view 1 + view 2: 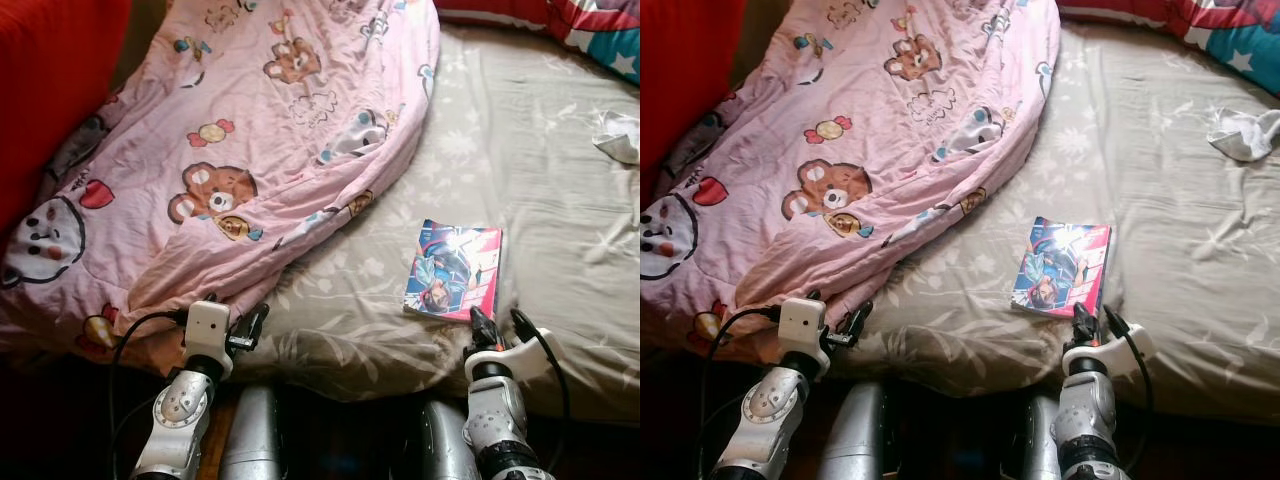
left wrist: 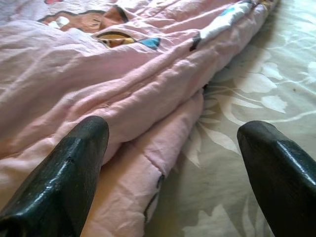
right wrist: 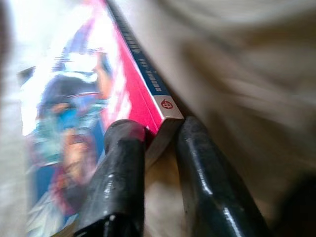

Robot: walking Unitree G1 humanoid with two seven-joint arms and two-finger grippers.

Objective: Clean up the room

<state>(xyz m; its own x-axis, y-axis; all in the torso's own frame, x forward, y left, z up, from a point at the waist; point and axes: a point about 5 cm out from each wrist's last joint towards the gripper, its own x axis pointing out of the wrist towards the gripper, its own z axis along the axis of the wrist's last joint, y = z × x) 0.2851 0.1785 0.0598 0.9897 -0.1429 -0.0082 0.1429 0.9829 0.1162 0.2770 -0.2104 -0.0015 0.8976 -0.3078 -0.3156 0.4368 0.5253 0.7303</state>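
Right gripper [image 1: 1092, 326] at the near corner of the comic book [image 1: 1062, 266], black fingers [image 3: 121, 168] nearly together, pinching just the spine corner, one finger on the cover, the other along the edge by the sheet. Book flat on the grey floral bedsheet [image 1: 1160, 200], toward 1 o'clock from the bed's near edge, just beyond the wrist. Thin grip on one corner only: likely to slip or let the book swing and fan open on lifting; glossy cover may slide out; corner could crease or tear. Lower finger might snag the sheet and drag a fold along.

Left gripper [image 1: 250, 328] spread wide, fingers [image 2: 64, 173] apart and empty, hovering at the hem of the pink bear-print quilt [image 1: 240, 150], which sprawls toward 11 o'clock. Closing there risks catching only a loose fold.

White crumpled cloth [image 1: 1243, 133] well apart at 2 o'clock; red pillow [image 1: 50, 90] at 10 o'clock.
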